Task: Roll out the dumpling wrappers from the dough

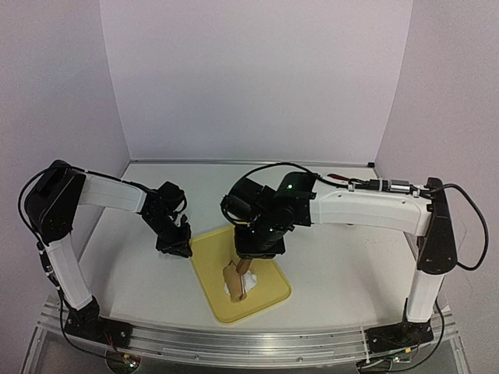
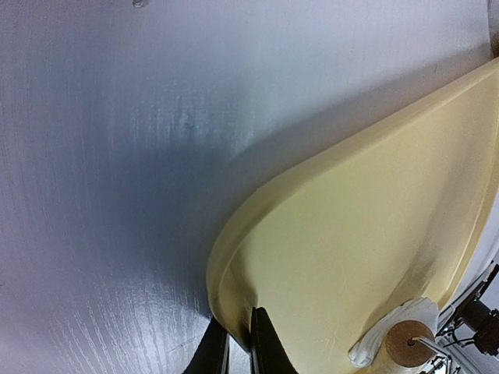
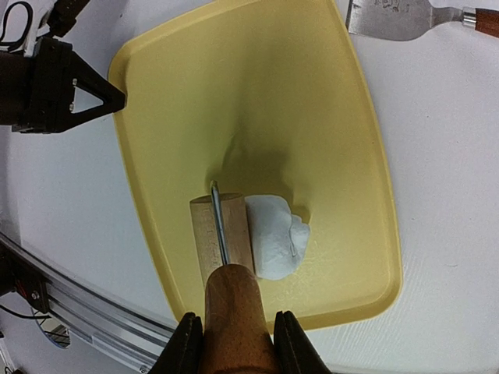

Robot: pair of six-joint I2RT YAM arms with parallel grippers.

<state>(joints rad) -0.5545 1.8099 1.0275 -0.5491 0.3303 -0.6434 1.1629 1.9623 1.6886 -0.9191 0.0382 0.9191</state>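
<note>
The dough (image 3: 277, 234) is a soft white lump on the yellow tray (image 3: 257, 93), near its front edge; it also shows in the top view (image 1: 233, 290) and the left wrist view (image 2: 380, 336). A small wooden roller (image 3: 221, 238) rests on top of the dough. My right gripper (image 3: 234, 336) is shut on the roller's wooden handle (image 3: 231, 308), directly above the tray (image 1: 261, 292). My left gripper (image 2: 240, 344) is shut on the tray's rim (image 2: 222, 273) at its far left corner (image 1: 175, 248). No dumpling wrappers are in view.
A steel spatula (image 3: 394, 17) with a reddish handle lies on the white table beyond the tray's far right corner. An aluminium rail (image 1: 234, 343) runs along the near table edge. Purple walls close in the back and sides.
</note>
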